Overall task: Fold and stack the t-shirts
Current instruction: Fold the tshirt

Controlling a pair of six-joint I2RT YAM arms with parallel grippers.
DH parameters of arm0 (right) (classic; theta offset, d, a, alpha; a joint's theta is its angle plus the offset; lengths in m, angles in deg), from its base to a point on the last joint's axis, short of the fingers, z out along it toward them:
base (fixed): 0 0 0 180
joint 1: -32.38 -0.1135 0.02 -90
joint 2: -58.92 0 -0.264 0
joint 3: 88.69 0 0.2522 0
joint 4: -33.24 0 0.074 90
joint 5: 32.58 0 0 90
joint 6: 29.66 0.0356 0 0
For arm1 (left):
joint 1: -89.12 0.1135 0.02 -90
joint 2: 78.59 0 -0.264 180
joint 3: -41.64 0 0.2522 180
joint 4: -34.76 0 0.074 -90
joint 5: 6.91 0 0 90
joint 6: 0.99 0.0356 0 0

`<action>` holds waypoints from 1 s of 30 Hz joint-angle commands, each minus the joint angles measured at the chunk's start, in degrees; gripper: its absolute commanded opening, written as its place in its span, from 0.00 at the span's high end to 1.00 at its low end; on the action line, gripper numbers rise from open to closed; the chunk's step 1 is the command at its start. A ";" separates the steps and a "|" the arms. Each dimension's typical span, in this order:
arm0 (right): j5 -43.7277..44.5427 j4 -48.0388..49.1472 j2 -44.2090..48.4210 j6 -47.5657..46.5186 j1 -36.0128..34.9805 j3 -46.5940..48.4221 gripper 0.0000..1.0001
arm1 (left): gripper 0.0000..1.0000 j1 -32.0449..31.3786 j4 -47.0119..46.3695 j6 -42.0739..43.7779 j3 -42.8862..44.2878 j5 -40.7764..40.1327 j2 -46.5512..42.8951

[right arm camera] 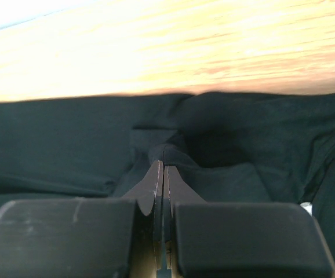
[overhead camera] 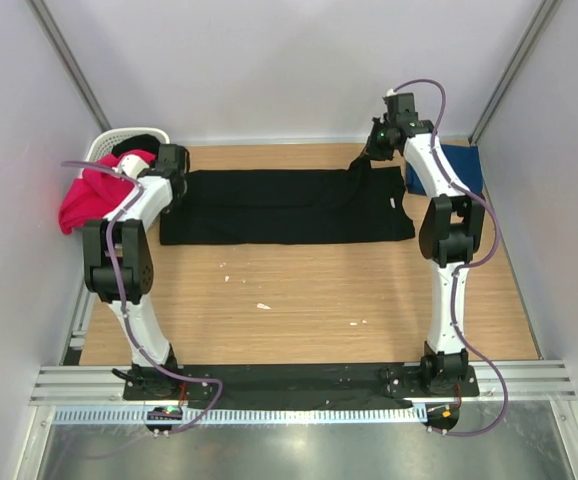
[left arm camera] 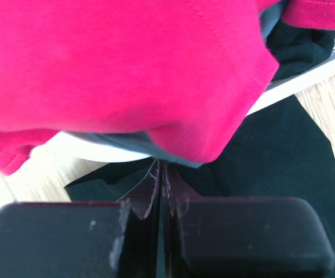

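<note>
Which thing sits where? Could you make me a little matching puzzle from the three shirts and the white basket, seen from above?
Things:
1. black t-shirt
2. magenta-red t-shirt
3. navy blue t-shirt
4. white basket

Places:
A. far right corner, behind the right arm
B. spread out flat between the two arms
C. far left corner
D. draped over the basket's rim, hanging down its left side

Pairs: 1-B, 2-D, 3-A, 4-C
</note>
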 commanded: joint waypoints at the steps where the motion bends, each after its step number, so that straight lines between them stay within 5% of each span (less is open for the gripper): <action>1: 1.47 1.01 -1.05 -0.54 1.09 4.47 0.99 | 1.00 0.20 -1.02 0.88 3.22 -4.18 1.20; 12: 5.25 -1.89 -5.98 -0.18 2.50 6.93 0.97 | 0.96 0.11 -1.02 3.25 6.03 -2.95 5.42; 14: 4.99 -2.06 -6.15 -0.18 2.50 7.37 0.85 | 0.90 0.11 -1.02 4.48 6.99 -2.43 5.77; 16: 4.99 -2.24 -5.98 -0.36 2.50 8.33 0.78 | 0.66 -0.07 -1.20 5.45 7.52 -2.25 5.60; 17: 4.47 -2.59 -5.98 -0.45 2.67 9.04 0.72 | 0.39 -0.07 -1.37 6.76 8.48 -1.46 5.42; 19: 3.85 -4.16 -5.72 -0.88 2.68 11.75 0.45 | 0.18 -0.24 -1.37 8.00 9.45 -0.67 4.90; 22: 1.57 -5.58 -3.88 -1.68 2.68 14.22 0.19 | 0.10 -0.94 -2.77 10.37 10.69 1.35 2.70; 25: 0.68 -5.67 0.08 -2.64 2.68 14.14 0.05 | 0.07 -2.35 -6.99 15.19 11.92 5.92 -0.02; 30: 4.63 -6.90 6.93 -3.79 2.68 11.69 0.01 | 0.06 -7.09 -12.79 25.38 16.92 14.70 -1.00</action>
